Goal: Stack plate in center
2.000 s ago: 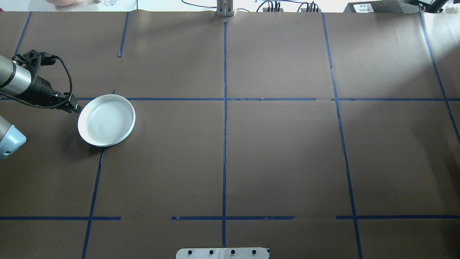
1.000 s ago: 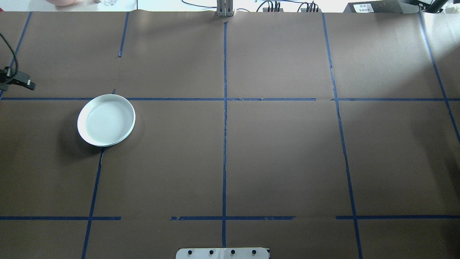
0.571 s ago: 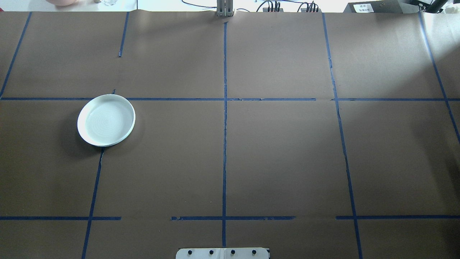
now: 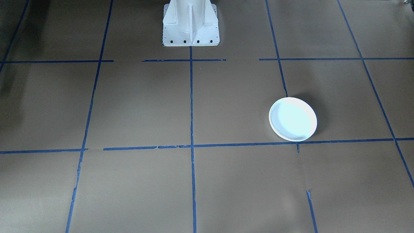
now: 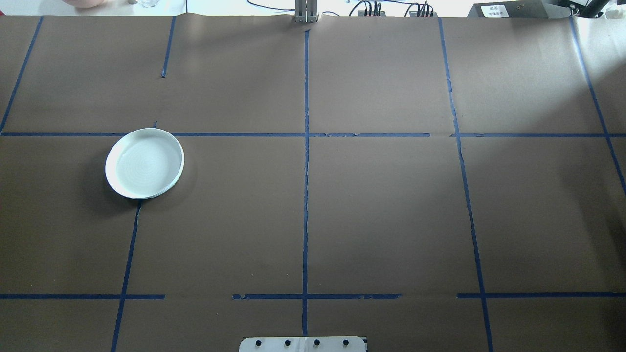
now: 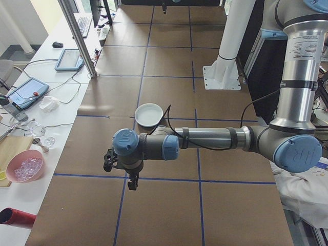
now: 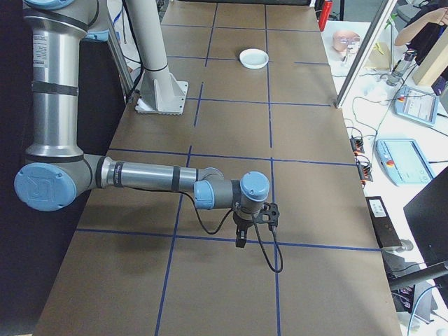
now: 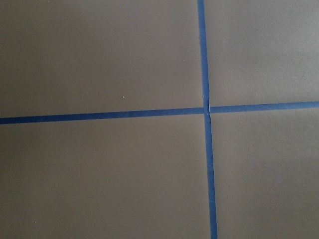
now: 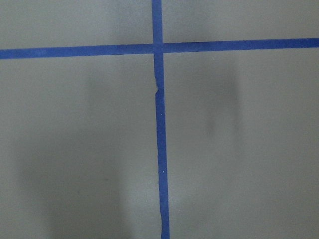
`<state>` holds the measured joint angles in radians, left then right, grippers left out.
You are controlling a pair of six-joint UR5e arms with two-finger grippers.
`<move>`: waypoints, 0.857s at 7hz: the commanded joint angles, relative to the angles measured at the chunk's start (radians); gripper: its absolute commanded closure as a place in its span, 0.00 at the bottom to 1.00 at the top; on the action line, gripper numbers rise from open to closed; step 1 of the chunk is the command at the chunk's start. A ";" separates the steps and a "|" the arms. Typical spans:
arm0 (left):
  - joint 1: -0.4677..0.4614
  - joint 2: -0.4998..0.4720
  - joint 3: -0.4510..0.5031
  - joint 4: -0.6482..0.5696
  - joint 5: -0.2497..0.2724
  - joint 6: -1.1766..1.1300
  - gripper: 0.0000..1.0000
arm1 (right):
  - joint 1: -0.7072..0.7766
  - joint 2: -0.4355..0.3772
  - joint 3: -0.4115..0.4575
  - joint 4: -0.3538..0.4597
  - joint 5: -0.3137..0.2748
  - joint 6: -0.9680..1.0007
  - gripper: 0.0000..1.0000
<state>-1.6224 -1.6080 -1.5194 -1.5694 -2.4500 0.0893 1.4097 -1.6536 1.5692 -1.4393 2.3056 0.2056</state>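
The plate [image 5: 145, 164] sits, seemingly doubled, on the brown surface [image 5: 381, 215] toward its left end, by a tape crossing. Both arms hang clear at opposite ends; whether the left tool [image 6: 132, 182] or right tool [image 7: 241, 239] is wide or narrow, I cannot tell. Stacking looks done, so best leave it alone.
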 commanded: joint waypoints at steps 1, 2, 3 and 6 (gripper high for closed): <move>-0.001 0.010 0.018 -0.004 -0.066 0.009 0.00 | 0.000 0.000 0.000 -0.001 0.000 0.000 0.00; -0.001 0.017 0.021 -0.005 -0.063 0.010 0.00 | 0.000 0.000 -0.001 0.000 0.000 0.000 0.00; -0.001 0.031 0.021 -0.027 -0.058 0.010 0.00 | 0.000 0.000 0.000 0.000 0.000 0.000 0.00; -0.001 0.043 0.013 -0.072 0.018 0.041 0.00 | 0.000 0.000 0.000 -0.001 0.000 0.000 0.00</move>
<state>-1.6230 -1.5676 -1.5047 -1.6336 -2.4516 0.1086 1.4097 -1.6536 1.5687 -1.4402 2.3056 0.2056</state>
